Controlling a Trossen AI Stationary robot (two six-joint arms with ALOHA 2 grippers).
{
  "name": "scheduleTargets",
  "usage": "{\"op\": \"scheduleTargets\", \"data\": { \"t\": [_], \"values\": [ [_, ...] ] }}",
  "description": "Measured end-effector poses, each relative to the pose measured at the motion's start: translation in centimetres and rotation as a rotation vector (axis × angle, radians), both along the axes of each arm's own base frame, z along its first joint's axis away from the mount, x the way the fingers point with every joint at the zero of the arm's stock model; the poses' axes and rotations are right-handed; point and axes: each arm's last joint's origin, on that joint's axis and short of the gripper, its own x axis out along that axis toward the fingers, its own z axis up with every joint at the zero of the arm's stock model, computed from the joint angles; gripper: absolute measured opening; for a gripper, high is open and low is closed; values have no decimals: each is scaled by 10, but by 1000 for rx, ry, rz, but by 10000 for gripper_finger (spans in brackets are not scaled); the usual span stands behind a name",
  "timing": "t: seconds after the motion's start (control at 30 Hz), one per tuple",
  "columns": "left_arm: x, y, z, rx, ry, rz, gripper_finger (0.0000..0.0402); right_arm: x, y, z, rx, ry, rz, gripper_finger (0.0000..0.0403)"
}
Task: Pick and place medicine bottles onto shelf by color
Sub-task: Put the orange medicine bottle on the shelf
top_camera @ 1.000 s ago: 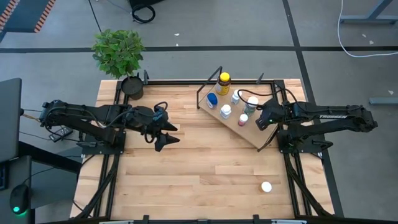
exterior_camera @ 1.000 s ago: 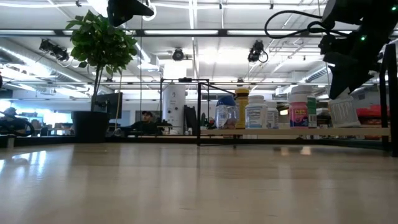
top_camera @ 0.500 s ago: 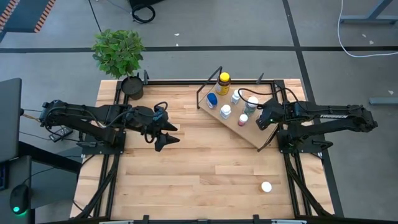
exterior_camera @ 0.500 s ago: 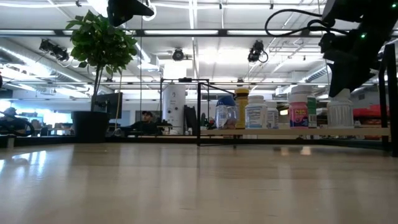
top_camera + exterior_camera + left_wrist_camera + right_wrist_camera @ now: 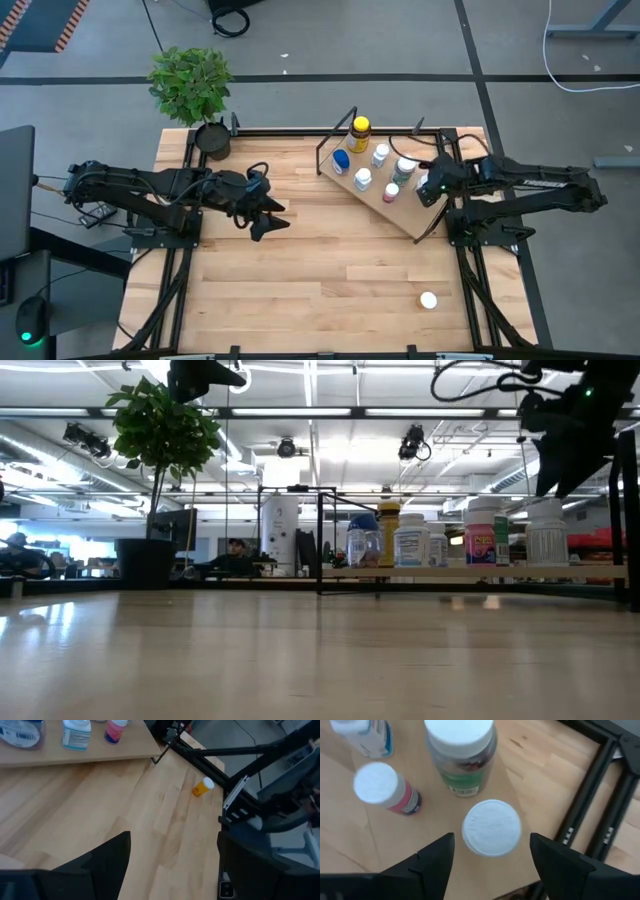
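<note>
The shelf (image 5: 400, 214) stands at the table's far right and carries several medicine bottles, among them a yellow-capped one (image 5: 360, 127) and a blue-capped one (image 5: 341, 160). A white-capped bottle (image 5: 491, 827) stands upright on its base at the shelf's right end (image 5: 547, 541). My right gripper (image 5: 491, 841) hovers open just above that bottle, with a finger on either side of the cap and clear of it. One orange bottle (image 5: 203, 786) stands upright on the table at the near right (image 5: 428, 299). My left gripper (image 5: 268, 216) waits open over the table's left middle.
A potted plant (image 5: 190, 85) stands at the far left corner. A green-labelled bottle (image 5: 461, 755) and a pink one (image 5: 387, 790) stand close to the white-capped bottle. Black frame bars (image 5: 592, 795) run just beyond the shelf's edge. Bare wood fills the table's middle and near side.
My right gripper has let go of the white-capped bottle and risen straight above it. The bottle, tilted in the hold before, now stands upright on the shelf's right end. The left arm has kept its place.
</note>
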Motion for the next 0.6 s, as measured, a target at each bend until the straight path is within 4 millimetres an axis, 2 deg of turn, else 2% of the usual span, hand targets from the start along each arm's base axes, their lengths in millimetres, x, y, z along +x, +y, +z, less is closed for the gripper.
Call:
{"op": "scheduleTargets", "data": {
  "t": [0.3, 0.43, 0.6],
  "values": [
    [0, 0, 0, -9, 1, 5, 302, -3, 2, 51, 50, -101, 15, 267],
    [0, 0, 0, -9, 0, 6, 302, 13, 4, 69, 162, -117, 95, 267],
    [0, 0, 0, -8, 0, 5, 302, 47, 13, 84, 331, -63, 210, 267]
  ]
}}
